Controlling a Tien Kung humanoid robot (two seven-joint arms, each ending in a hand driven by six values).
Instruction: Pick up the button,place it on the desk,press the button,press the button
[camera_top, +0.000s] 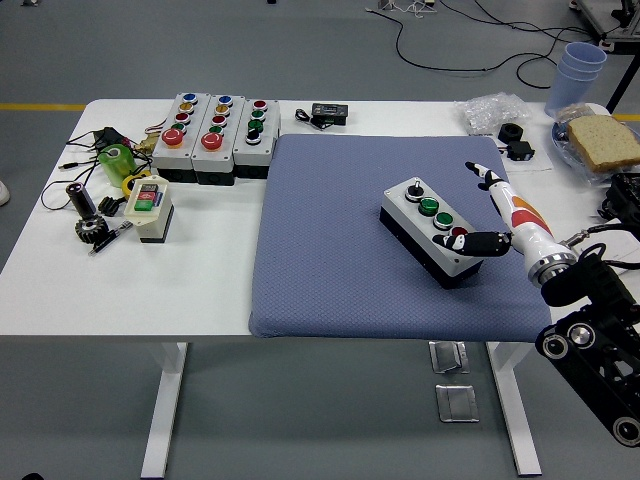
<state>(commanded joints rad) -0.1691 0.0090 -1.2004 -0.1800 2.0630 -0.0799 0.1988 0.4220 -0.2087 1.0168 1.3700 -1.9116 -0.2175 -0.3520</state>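
Button box (432, 228) sits on blue mat (330, 250), right of centre, tilted diagonally; we see black knob and two green buttons on its white top. Right hand (495, 215) at box's near-right end: thumb lies over that end, seemingly on red button, other fingers stretched past box's far side, grasping nothing. Three more button boxes (215, 130) stand on white table (120, 290), far left of mat.

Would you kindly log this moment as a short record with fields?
surface: blue mat on white table
target: button box on the mat, near its right edge
right robot hand: thumb on the box's near end, finger extended behind it
left robot hand: not in view
spare boxes: three button boxes far left
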